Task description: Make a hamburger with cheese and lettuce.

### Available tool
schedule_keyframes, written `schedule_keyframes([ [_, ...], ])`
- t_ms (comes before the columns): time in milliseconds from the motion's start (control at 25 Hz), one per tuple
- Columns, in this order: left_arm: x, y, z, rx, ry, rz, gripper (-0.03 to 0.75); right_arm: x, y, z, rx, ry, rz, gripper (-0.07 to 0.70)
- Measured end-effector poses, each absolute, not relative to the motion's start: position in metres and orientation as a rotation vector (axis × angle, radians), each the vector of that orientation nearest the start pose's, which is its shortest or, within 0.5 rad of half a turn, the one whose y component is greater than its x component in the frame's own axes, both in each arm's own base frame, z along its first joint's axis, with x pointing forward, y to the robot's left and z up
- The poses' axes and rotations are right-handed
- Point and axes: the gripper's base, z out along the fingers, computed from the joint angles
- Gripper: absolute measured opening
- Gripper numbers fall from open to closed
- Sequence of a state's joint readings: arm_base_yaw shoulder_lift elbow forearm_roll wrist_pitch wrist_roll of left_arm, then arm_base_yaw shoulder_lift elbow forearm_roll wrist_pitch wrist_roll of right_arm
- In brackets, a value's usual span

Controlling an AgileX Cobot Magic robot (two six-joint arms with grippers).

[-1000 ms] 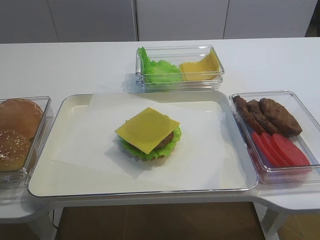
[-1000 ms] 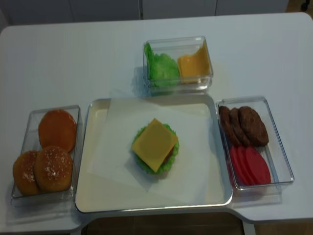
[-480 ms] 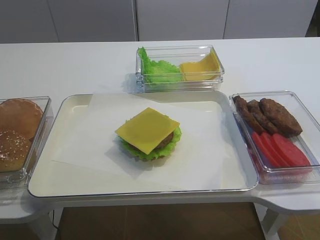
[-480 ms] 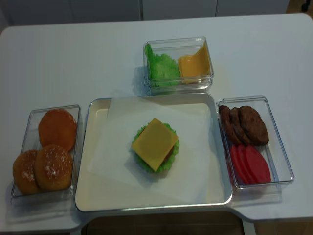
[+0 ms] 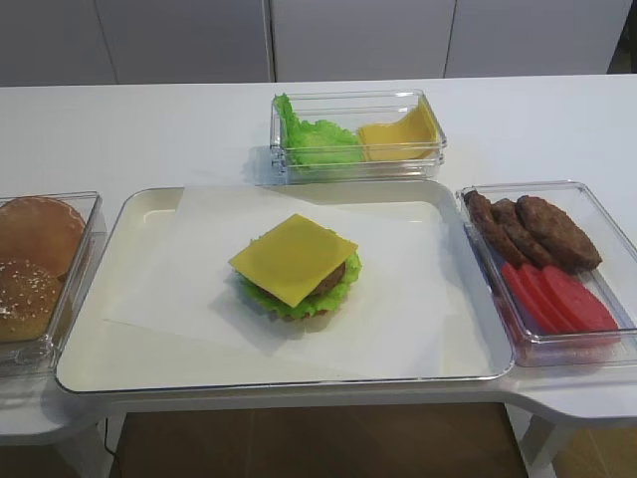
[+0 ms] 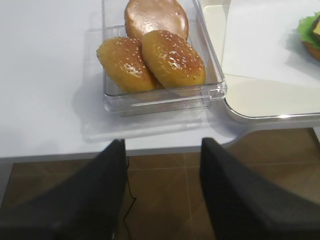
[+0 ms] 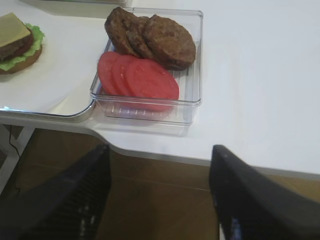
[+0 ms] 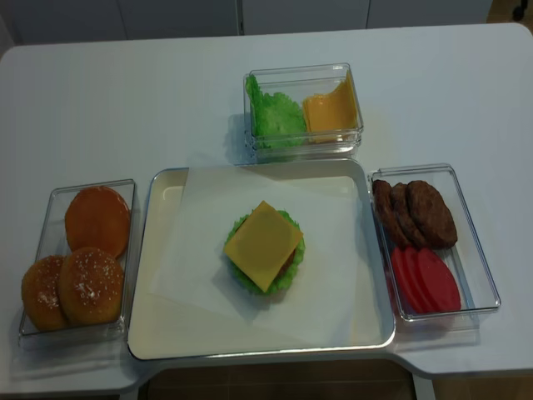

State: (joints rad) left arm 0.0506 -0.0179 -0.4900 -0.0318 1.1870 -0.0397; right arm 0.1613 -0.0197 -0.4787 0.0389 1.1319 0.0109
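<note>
The hamburger (image 5: 299, 282) sits mid-tray on white paper: a bun base, a frilly lettuce (image 5: 347, 284) fringe, a brown patty and a square yellow cheese (image 5: 294, 258) slice on top. From above, the cheese (image 8: 263, 245) covers most of the stack. The right wrist view catches the hamburger (image 7: 17, 42) at its far left edge. My right gripper (image 7: 160, 197) hangs open just past the table's front edge, near the patty box. My left gripper (image 6: 162, 192) is open too, just past the edge in front of the bun box. Neither gripper appears in the high views.
A clear box (image 5: 358, 134) at the back holds spare lettuce and cheese. On the right, a box (image 8: 433, 242) holds dark patties and red tomato slices. A left box (image 8: 79, 254) holds bun halves. The cream tray (image 5: 90, 349) spans the table's front middle.
</note>
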Motion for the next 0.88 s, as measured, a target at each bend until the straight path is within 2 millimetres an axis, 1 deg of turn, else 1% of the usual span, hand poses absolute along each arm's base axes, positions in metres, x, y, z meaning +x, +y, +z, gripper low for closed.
schedule_keyframes([
  [320,-0.0121,-0.0033,0.2645,-0.094,2.160,-0.032,0.358,-0.0091,0.0021,0.2657,-0.161,2.114,0.153,0.468],
  [600,-0.0121,-0.0033,0.2645,-0.094,2.160,-0.032,0.358,-0.0087,0.0029,0.2658,-0.074,2.114,0.104,0.468],
  [880,-0.0121,-0.0033,0.2645,-0.094,2.160,-0.032,0.358,-0.0087,0.0030,0.2658,-0.068,2.115,0.101,0.468],
])
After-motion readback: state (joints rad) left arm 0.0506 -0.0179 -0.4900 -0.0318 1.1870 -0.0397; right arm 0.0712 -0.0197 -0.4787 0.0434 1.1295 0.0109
